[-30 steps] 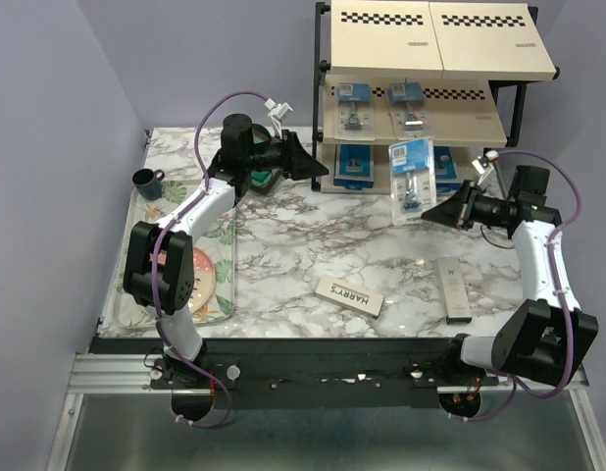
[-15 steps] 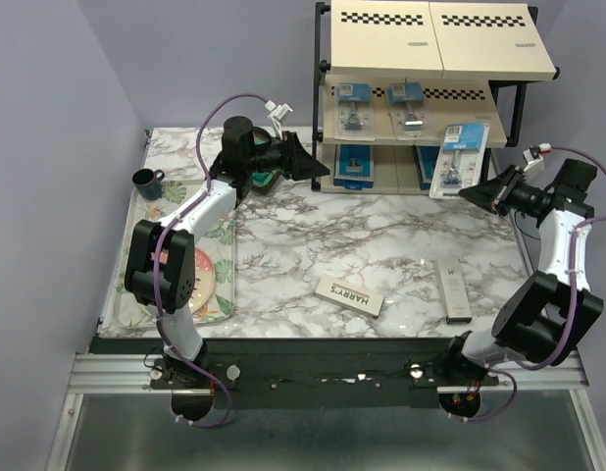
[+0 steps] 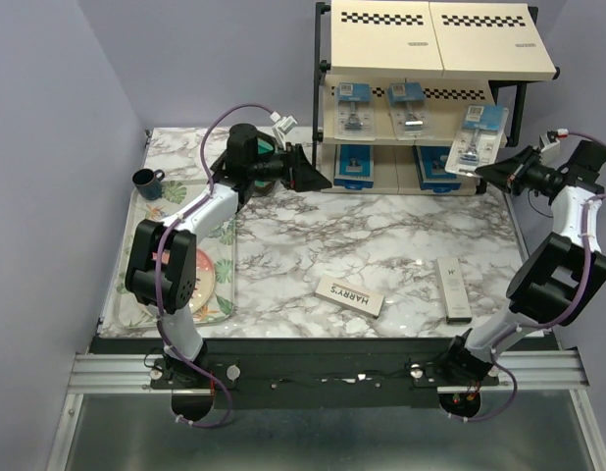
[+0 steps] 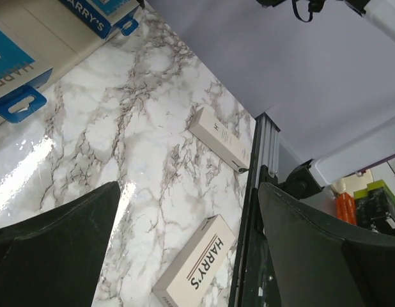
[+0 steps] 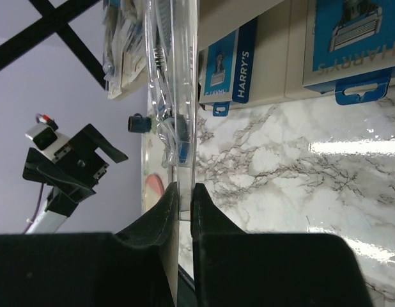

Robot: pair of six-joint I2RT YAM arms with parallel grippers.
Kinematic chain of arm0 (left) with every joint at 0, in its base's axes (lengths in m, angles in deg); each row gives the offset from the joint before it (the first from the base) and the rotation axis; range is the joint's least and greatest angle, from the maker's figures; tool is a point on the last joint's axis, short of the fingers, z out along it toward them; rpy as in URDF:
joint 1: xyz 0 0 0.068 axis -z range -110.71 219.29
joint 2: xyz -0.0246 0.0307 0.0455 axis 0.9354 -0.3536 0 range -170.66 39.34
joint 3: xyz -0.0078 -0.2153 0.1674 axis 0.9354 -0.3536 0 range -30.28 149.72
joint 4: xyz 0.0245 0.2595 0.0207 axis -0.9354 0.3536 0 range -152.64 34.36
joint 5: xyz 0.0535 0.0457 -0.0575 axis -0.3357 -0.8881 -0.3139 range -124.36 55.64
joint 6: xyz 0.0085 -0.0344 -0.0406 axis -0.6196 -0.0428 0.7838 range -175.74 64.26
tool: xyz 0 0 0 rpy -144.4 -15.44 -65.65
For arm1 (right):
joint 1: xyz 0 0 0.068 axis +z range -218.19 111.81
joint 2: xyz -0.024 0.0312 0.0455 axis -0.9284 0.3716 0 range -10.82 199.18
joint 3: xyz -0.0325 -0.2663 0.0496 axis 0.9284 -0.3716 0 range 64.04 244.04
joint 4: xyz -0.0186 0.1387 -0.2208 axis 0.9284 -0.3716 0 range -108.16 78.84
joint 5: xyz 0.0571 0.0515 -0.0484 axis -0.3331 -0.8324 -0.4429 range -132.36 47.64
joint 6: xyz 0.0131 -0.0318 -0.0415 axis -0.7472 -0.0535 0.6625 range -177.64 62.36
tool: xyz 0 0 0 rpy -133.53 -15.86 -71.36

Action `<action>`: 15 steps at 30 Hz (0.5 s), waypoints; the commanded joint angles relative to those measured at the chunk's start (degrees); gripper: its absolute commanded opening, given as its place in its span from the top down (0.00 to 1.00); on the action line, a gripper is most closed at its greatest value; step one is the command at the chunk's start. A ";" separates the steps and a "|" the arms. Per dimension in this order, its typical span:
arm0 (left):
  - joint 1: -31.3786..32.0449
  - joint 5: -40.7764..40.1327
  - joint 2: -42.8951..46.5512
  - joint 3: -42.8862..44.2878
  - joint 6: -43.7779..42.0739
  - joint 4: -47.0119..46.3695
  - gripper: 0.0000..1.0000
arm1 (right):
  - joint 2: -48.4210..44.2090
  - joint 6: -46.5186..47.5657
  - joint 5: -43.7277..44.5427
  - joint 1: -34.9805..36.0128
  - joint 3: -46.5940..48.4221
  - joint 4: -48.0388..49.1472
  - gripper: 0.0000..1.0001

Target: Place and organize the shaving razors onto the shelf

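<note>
The shelf (image 3: 430, 39) stands at the back of the marble table. Two blister-pack shaving razors (image 3: 354, 103) (image 3: 406, 103) lie on its middle tier, and two dark-blue boxes (image 3: 354, 162) (image 3: 435, 162) on the bottom tier. My right gripper (image 3: 484, 172) (image 5: 185, 188) is shut on the lower edge of a third blister pack (image 3: 475, 137) (image 5: 175, 96), held upright at the middle tier's right end. Two white HARRY'S boxes (image 3: 350, 295) (image 3: 452, 287) lie on the table. My left gripper (image 3: 308, 177) (image 4: 189, 185) hangs open and empty at the shelf's lower left corner.
A floral tray (image 3: 180, 211) along the left side holds a pink plate (image 3: 200, 280), and a dark mug (image 3: 146, 180) stands at its far end. The shelf's black posts (image 3: 320, 98) stand close to both grippers. The right arm reaches out near the table's right edge.
My right gripper has carried the blister pack from in front of the shelf's middle up and right to the middle tier's right end. My left gripper's jaws have spread wider.
</note>
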 commanded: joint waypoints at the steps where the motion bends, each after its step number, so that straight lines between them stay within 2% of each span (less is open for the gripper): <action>1: 1.80 1.22 2.04 -0.41 -7.68 7.67 0.02 | 4.45 -3.73 -2.18 -0.73 3.27 3.13 0.93; 10: 2.95 -0.44 2.92 -1.37 -23.51 26.82 0.02 | 10.86 -13.05 -8.94 -0.73 5.99 10.78 0.92; 15: 3.30 -3.08 4.06 -1.81 -28.87 32.04 0.02 | 13.76 -15.95 -9.57 -0.82 8.36 12.19 0.92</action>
